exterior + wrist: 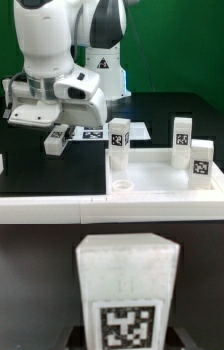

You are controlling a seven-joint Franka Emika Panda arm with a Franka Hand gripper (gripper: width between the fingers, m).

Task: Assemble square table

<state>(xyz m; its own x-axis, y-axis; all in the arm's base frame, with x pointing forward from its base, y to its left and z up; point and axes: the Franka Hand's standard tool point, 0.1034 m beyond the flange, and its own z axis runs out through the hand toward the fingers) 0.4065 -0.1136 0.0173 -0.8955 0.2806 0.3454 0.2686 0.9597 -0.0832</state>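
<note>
On the black table (150,105), toward the exterior view's left, we see the white arm bent low, its gripper (57,141) down near the surface. A short chunky white leg (56,140) with a black-and-white tag sits there, tilted, right at the fingers. From the wrist view we look along this same leg (128,291): it fills the picture as a tall white block, tag at one end, and dark finger pads (68,336) flank it at the tagged end. We read the gripper as clasped around this leg, jaws partly apart by the leg's width.

Just beside the gripper, flat on the table, lies the marker board (100,131), its tags facing up.

Toward the exterior view's right, we find the square top (150,180), a large white slab with a raised rim, lying flat at the front of the table. A round hole (122,185) shows near its front corner. Three more legs stand upright along its far and right edges: one (120,133) near the marker board, another (182,131) farther right, and a third (201,160) nearer the camera. Whether these stand on the slab or just behind it we cannot tell.
</note>
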